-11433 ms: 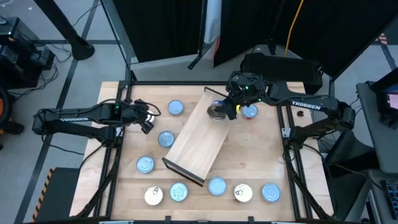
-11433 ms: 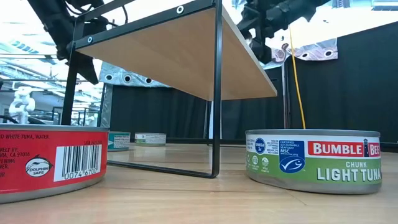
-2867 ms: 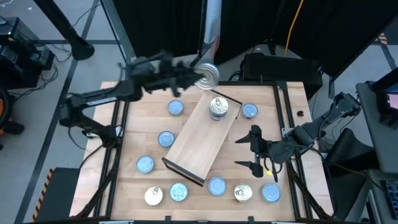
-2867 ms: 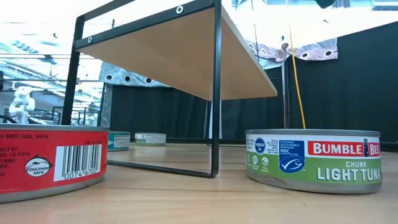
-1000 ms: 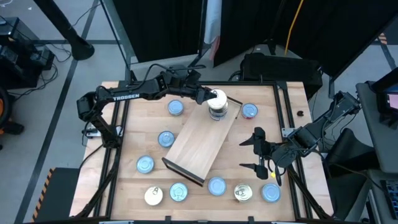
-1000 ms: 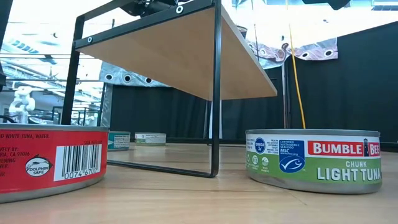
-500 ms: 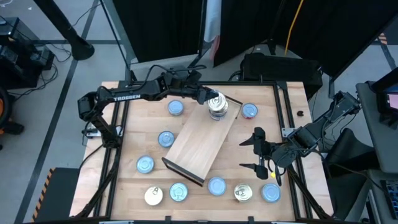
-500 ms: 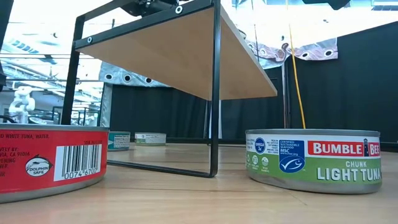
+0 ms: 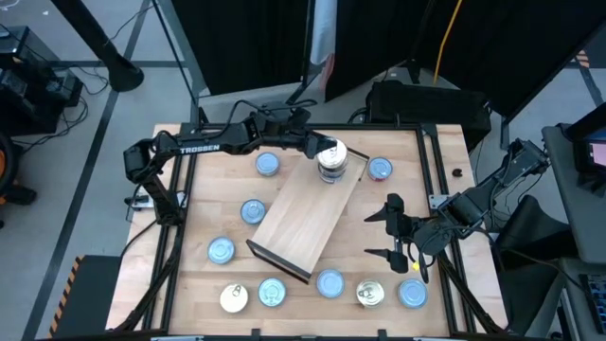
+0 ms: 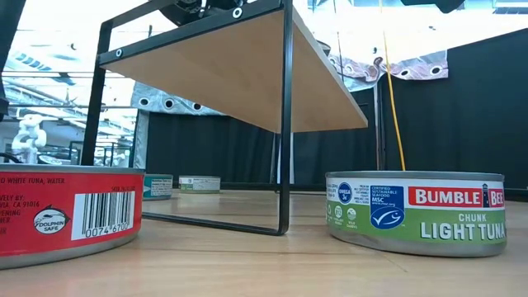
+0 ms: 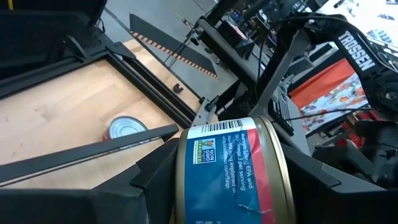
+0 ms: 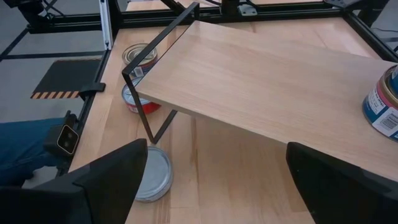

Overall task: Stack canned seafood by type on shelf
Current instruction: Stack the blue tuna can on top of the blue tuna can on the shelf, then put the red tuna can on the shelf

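The shelf lies slantwise across the table, its far end bearing a stack of tins. My left gripper reaches there from the table's left and is shut on a tin of canned seafood with a blue and red label, held over the stack's far-left edge. Loose tins rest flat on the tabletop: blue-topped ones, cream-topped ones. My right gripper hangs open over the table's right side, touching nothing. My left gripper pinches the tin between its two fingers, one finger at each flat end, with the label wall facing the wrist. The fingers come almost level from the table's left. The tin hangs tilted above the shelf; whether it touches the stack, I cannot tell.
More blue-topped tins line the near edge, and a red-sided one sits right of the shelf. Some tins lie in front of the shelf's near end. Black frame rails border the table.
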